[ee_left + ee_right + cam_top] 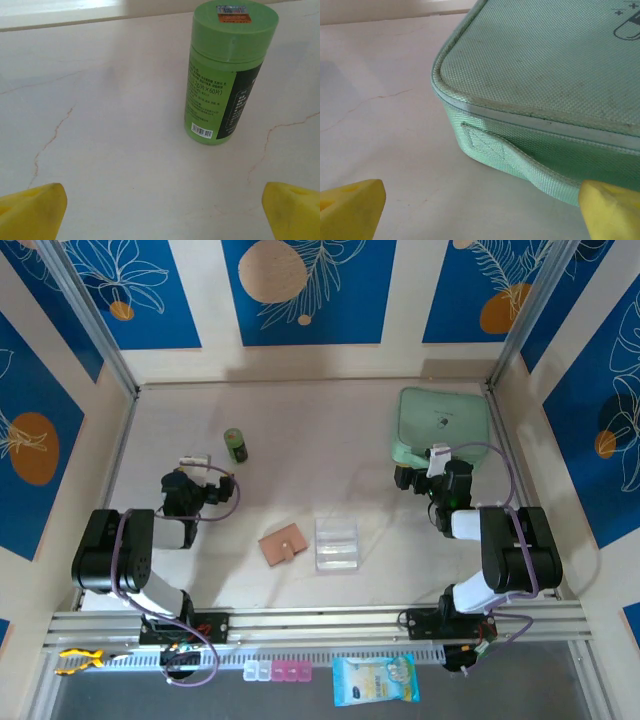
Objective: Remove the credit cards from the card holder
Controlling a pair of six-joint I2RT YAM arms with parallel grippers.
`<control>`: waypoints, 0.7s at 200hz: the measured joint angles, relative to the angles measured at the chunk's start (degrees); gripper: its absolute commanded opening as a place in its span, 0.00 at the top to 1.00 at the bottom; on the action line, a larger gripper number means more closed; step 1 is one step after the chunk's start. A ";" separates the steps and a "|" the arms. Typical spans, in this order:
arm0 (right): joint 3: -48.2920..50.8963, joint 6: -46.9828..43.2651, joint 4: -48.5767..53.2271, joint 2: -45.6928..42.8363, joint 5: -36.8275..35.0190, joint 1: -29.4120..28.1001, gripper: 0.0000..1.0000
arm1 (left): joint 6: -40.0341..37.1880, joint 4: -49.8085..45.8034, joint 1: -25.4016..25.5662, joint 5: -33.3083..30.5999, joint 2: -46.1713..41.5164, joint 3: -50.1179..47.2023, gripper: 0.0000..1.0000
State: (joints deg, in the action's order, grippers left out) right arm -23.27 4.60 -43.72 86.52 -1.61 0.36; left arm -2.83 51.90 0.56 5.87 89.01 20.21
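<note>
**A:** Two claws are spread wide, and neither is pinching anything. What worries us most?

**B:** Our right gripper (pixel 480 215) sits just beside the mint-green woven fabric case (pixel 545 75), at the upper right of the overhead frame. If we swing toward the centre carelessly, we judge a finger could snag its side strap and drag it along.

**A:** And the clear rectangular plastic tray (pixel 336 544)?

**B:** It lies just right of the small tan-pink leather card holder (pixel 284 545), at lower centre. Reaching in from the right, we could knock the tray into the holder or pin the wrong one.

**A:** The holder itself?

**B:** It lies closed and flat, with its snap strap fastened as far as we can tell. The credit cards are hidden, presumably inside. The holder looks light, so we think one claw tugging the strap would slide it unless the other pins it down.

**A:** Our left gripper (pixel 162 215)?

**B:** It faces the upright green plastic cylinder bottle (pixel 227 75), near but apart. A forward nudge could topple the bottle, so we should turn away first.
</note>
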 measured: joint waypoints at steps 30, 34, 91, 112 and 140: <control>0.00 0.00 -0.04 0.00 0.00 -0.04 0.01 | 0.00 0.00 0.00 0.00 0.00 0.00 0.00; 0.00 0.00 -0.07 0.00 0.00 -0.04 0.01 | 0.00 0.00 0.00 0.00 0.00 0.00 0.00; 0.00 0.02 -0.17 0.00 0.02 -0.02 0.01 | 0.00 0.00 0.00 0.00 0.00 0.00 0.00; 0.00 0.02 -0.39 0.00 0.04 0.00 0.01 | 0.00 0.00 0.00 0.00 0.00 0.00 0.00; 0.00 0.02 -0.46 0.02 0.04 0.02 0.01 | 0.00 0.00 0.00 0.00 0.00 0.00 0.00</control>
State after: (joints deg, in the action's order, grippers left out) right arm -23.27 4.62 -44.18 86.54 -1.56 0.38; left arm -2.83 51.90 0.56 5.87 89.01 20.21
